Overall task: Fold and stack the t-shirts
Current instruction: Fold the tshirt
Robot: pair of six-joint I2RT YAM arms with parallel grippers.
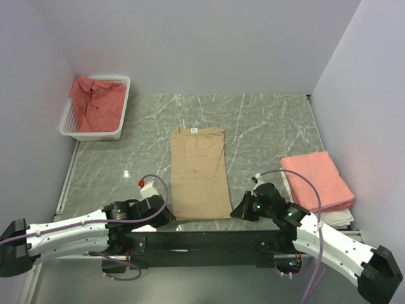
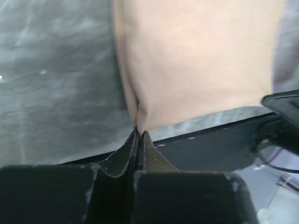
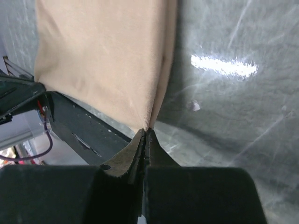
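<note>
I have the marbled surface (image 1: 266, 126) in front of me. The tan t-shirt (image 1: 199, 171) lies in its middle as a long narrow strip, sleeves tucked in, with the collar at the far end and the hem at the near edge. To the right, well apart from it, sits the stack (image 1: 316, 182) of folded shirts: salmon on top, something white beneath. At the far left corner the basket (image 1: 95, 135) holds a crumpled red shirt (image 1: 95, 101), not yet dealt with.

My left claw (image 2: 137, 133) is clenched on the near left corner of the hem. The right claw (image 3: 146, 131) is clenched on the near right corner, and the cloth puckers up into each pinch.

I judge the step in hand to be the crosswise fold, since the lengthwise folds look done and the hem is gripped. The next move calls for lifting both corners together, level, and carrying them toward the collar — arms in step so the strip doesn't skew — then laying the hem down square before letting go. After that, the folded shirt goes onto the stack.
</note>
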